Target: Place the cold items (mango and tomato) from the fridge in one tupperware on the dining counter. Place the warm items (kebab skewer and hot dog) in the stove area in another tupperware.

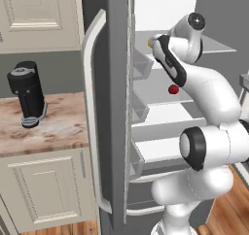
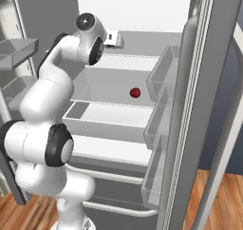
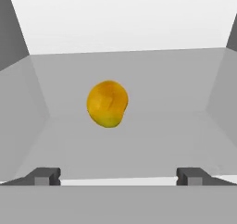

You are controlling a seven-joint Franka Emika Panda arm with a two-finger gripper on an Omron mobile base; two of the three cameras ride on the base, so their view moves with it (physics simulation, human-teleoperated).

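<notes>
the pincer (image 3: 118, 176) stands released, its two dark tips wide apart at the bottom of the hand view, with nothing between them. it points into the fridge (image 1: 109, 108), whose door hangs swung out so that the long pale curved handle (image 1: 90, 112) faces the left base camera. straight ahead of the pincer, on a pale grey upper shelf (image 3: 139, 140), lies the mango (image 3: 107, 103), a rounded yellow-orange fruit with a faint green tinge on its underside. it sits a little left of the midline between the tips and apart from them, not touched. in the left base view a small sliver of the mango (image 1: 151, 42) peeks out from behind the arm's wrist at that same upper shelf level.

one shelf lower, a small red tomato (image 2: 135, 92) rests alone on the grey shelf, near the door-side bins (image 2: 159, 105); the left base view shows it (image 1: 173, 89) just beside the arm's forearm, though whether they touch cannot be told. the arm (image 2: 52, 110) rises from the base and bends forward, its hand reaching in at the level of the upper shelf.

to the left of the fridge, a marbled bench (image 1: 53, 125) over cream cabinets carries a black appliance (image 1: 26, 93) standing upright.
</notes>
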